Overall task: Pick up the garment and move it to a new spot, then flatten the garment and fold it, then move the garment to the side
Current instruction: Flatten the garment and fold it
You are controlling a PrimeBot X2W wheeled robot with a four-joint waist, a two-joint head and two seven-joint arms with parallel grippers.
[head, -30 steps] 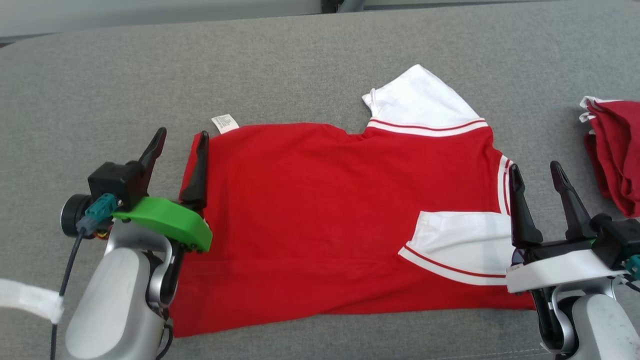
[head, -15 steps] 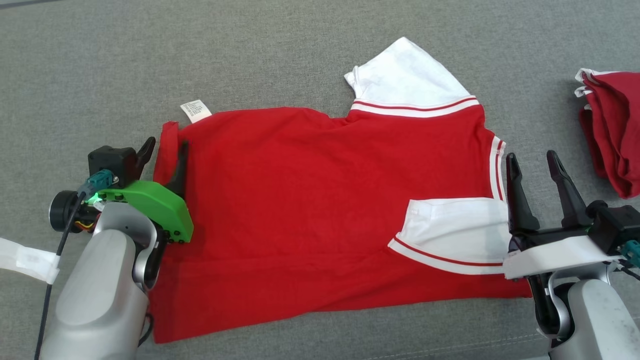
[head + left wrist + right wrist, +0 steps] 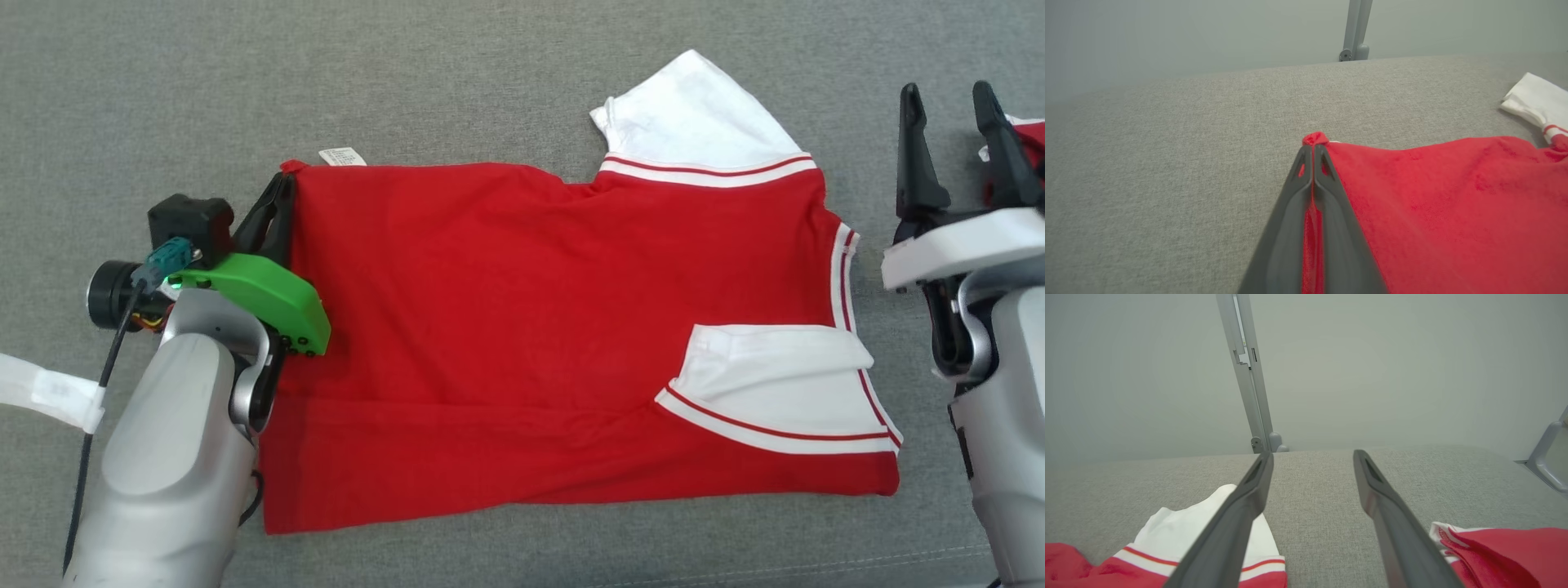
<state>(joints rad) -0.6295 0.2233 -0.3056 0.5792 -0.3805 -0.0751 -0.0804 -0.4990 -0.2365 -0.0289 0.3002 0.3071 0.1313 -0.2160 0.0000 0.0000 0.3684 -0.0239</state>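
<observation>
head view: the red t-shirt (image 3: 531,327) lies spread mid-frame on the grey bench (image 3: 490,73). my left end effector (image 3: 282,184) is clamped on its upper left corner, beside the label (image 3: 342,156). my right end effector (image 3: 947,90) stands apart at upper right, off the cloth.

left wrist view: a red fold sits pinched between my fingers.

right wrist view: fingers spread above bare bench, a white sleeve (image 3: 1208,514) at lower left.

i judge it soft, light and limp: grip corners or hems.
</observation>
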